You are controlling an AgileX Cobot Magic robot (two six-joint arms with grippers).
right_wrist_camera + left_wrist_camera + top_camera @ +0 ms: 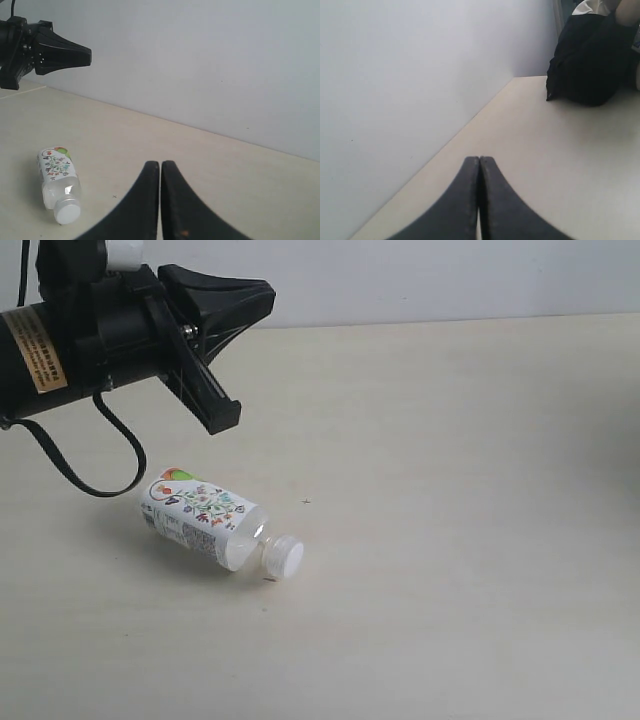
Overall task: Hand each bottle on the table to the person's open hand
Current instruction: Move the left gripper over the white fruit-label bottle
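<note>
In the exterior view the left arm (70,340) and its black cable (95,475) run out past the picture's left edge, so only the front part near the far edge of the table (450,540) shows. The label print on the bottle (205,518) is too small to read. In the left wrist view a dark bulky shape (590,60) at the table's end by the wall is cut off by the picture's edge and too blurred to name.

Entry 1: bottle (212,524), lower left of the exterior frame. Its floral label (200,506) is carrying a block of fine print along its lower edge; I am reading none of it.
Entry 2: orange sticker (38,352) on my left arm (100,325), upper left. Dark lettering is showing, too small to read.
</note>
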